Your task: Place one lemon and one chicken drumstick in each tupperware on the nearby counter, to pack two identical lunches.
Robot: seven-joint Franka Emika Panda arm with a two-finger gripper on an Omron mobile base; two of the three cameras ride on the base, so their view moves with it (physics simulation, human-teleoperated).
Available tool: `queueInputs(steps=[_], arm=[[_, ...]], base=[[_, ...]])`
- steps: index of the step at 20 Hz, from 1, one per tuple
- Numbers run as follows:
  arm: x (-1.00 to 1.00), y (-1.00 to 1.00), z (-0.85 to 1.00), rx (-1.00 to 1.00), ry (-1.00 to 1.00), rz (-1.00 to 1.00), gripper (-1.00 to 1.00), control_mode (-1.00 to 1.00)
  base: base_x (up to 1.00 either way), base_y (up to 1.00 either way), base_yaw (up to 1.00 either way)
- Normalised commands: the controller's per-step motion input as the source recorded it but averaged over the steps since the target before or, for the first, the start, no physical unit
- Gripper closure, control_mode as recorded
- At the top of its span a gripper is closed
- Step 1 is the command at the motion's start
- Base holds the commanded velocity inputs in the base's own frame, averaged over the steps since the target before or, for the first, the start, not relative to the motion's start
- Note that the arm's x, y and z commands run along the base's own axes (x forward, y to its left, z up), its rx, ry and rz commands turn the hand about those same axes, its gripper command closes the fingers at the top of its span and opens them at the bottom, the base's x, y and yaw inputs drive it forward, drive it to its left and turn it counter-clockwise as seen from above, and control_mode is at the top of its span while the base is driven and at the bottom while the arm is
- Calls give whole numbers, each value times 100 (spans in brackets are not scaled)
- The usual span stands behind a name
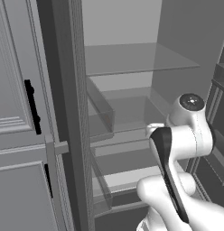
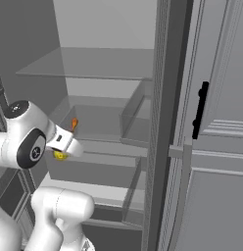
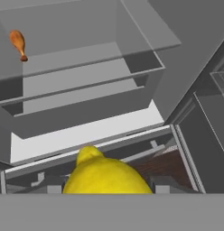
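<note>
Your fingers [image 3: 107, 189] sit half-spread, pinching 1 yellow lemon [image 3: 107, 176], inside the open fridge [image 1: 132, 58], 1 drumstick [image 3: 18, 43] lying on a glass shelf [image 3: 86, 58] beyond

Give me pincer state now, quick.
Pincer: closed on the lemon, inside the open fridge.

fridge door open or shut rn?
Open. Both base views look straight in at the fridge shelves and clear drawers; a chicken drumstick sits on a shelf and a lemon fills the hand view's bottom.
</note>
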Motion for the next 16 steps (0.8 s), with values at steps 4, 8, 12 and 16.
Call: queueInputs(steps=[4, 8, 12, 16], arm=[[-13, 0, 0, 0, 0, 0, 100, 100], [0, 0, 0, 0, 0, 0, 100, 100], [0, 0, 0, 0, 0, 0, 100, 100], [0, 0, 0, 0, 0, 0, 100, 100]], base=[[-30, 0, 0], [-94, 0, 0], [-100, -1, -1], [-100, -4, -14]])
